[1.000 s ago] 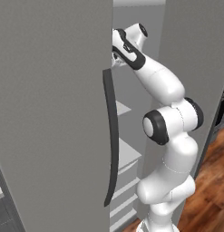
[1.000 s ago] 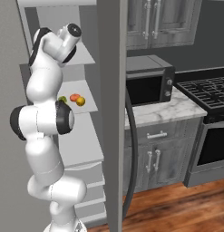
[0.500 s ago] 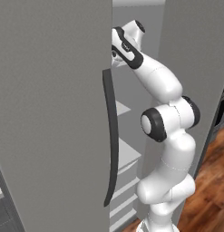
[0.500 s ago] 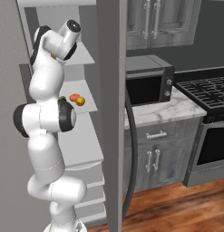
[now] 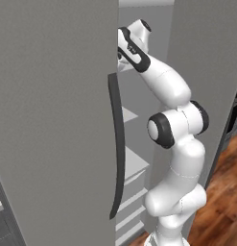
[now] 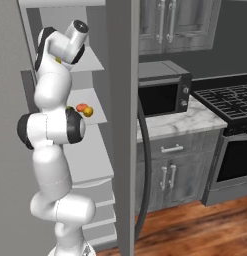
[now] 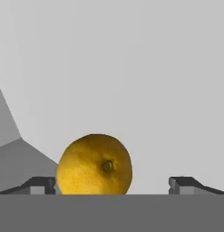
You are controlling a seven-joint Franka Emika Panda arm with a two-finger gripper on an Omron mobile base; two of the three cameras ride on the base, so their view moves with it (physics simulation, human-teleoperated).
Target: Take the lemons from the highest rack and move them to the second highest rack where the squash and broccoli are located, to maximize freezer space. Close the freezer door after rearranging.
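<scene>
In the hand view I read the pincer (image 7: 111,183) as spread wide: one dark fingertip (image 7: 38,183) sits at the lower left, the other at the lower right, with a broad gap between them. A lemon (image 7: 94,164) lies in that gap, just beside the left fingertip and well apart from the right one; I cannot tell whether it touches the left one. Its stem dimple faces the camera. Beyond the lemon I see a pale grey wall, with a darker angled surface at the far left. From the right base view, the arm (image 6: 54,145) rises in front of the open freezer, its hand at the highest rack (image 6: 92,60), where a small patch of yellow shows just beside the wrist. On the next rack (image 6: 97,117) down, an orange-red item and a yellow-orange one (image 6: 85,109) lie together, just right of the elbow. Farther right stand the freezer door (image 6: 122,125), a microwave (image 6: 162,87) on the marble bench (image 6: 180,120), and a stove (image 6: 225,100).
</scene>
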